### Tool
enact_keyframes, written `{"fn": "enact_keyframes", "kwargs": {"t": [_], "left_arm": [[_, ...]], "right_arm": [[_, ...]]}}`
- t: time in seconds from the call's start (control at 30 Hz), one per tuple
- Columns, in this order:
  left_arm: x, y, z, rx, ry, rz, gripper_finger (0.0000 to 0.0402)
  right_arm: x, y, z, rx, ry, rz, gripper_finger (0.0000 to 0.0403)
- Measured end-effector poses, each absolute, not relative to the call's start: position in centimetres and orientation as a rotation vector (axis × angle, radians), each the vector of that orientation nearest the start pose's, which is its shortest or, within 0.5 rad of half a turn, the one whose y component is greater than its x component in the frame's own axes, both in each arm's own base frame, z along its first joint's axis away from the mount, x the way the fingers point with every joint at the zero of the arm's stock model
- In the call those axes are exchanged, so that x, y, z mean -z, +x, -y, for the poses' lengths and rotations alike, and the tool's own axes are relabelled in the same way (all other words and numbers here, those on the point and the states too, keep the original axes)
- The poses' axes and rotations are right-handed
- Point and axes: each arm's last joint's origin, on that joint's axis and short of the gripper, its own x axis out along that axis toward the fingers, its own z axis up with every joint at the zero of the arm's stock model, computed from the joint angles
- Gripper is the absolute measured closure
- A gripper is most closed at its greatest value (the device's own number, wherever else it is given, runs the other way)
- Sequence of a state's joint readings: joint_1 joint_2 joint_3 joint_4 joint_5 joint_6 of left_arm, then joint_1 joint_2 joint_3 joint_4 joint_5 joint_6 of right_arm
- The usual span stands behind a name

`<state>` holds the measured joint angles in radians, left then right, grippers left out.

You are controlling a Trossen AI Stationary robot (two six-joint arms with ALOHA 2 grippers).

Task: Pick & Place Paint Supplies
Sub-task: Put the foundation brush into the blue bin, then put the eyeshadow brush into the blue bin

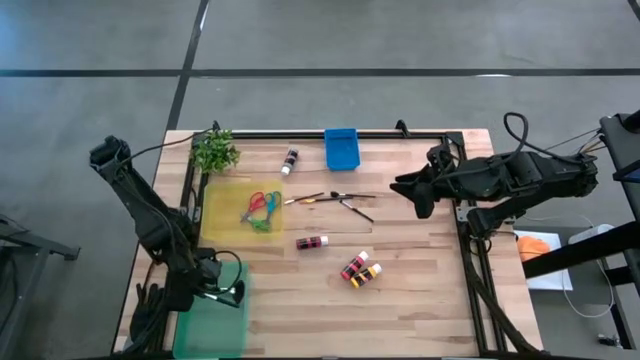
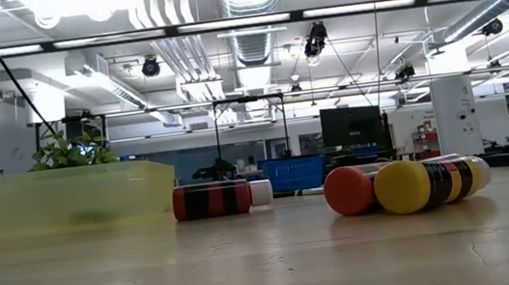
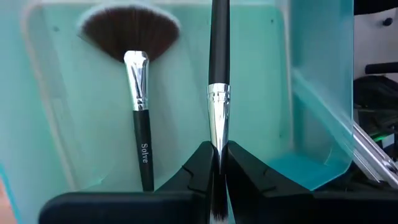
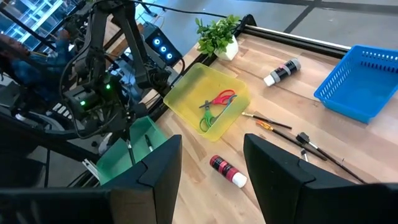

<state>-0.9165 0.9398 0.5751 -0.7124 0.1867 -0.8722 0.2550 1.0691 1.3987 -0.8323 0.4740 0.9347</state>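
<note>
We start with the wooden tabletop (image 1: 400, 300), where the left arm reaches down over the green bin (image 1: 212, 325) at the near left corner. The left gripper (image 3: 217, 163) is pinched nearly closed on a thin black paintbrush (image 3: 218, 93), gripping it just below the silver ferrule. Its long axis runs straight away from the fingers, handle out over the bin floor and bristles back between the fingers. The left wrist view shows this, along with a fan brush (image 3: 135, 74) lying flat in the bin, parallel to the held one with its bristles spread at the far end.

The right arm waits above the tabletop's right side, the right gripper (image 4: 211, 162) standing fairly wide with nothing between its fingers.

The high view alone gives the whole layout: a yellow tray (image 1: 222, 205) holding red and green scissors (image 1: 262, 210), a blue basket (image 1: 342, 149) at the far edge, loose paintbrushes (image 1: 345, 200) lying between them, a black paint bottle (image 1: 290, 160), a red paint bottle (image 1: 312, 242) and two more bottles (image 1: 360, 270) side by side nearer us. The low view shows those bottles lying on their sides.
</note>
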Motion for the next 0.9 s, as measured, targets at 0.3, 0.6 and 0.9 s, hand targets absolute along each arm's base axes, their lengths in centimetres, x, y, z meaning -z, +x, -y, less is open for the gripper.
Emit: {"fn": "enact_keyframes", "kwargs": {"t": [0.3, 0.6, 0.9], "left_arm": [[-19.9, 9.3, 13.0, 0.396, -0.376, -1.397, 0.0307], [-23.4, 10.2, 13.8, 0.498, -0.388, -1.275, 0.0261], [-30.0, 15.5, 9.0, 0.151, -0.214, -0.88, 0.0261]], "right_arm": [[-42.6, 18.5, -3.4, 0.412, 0.735, -0.331, 0.0232], [-42.6, 18.5, -3.5, 0.411, 0.734, -0.331, 0.0232], [-42.6, 18.5, -3.4, 0.409, 0.716, -0.333, 0.0232]]}}
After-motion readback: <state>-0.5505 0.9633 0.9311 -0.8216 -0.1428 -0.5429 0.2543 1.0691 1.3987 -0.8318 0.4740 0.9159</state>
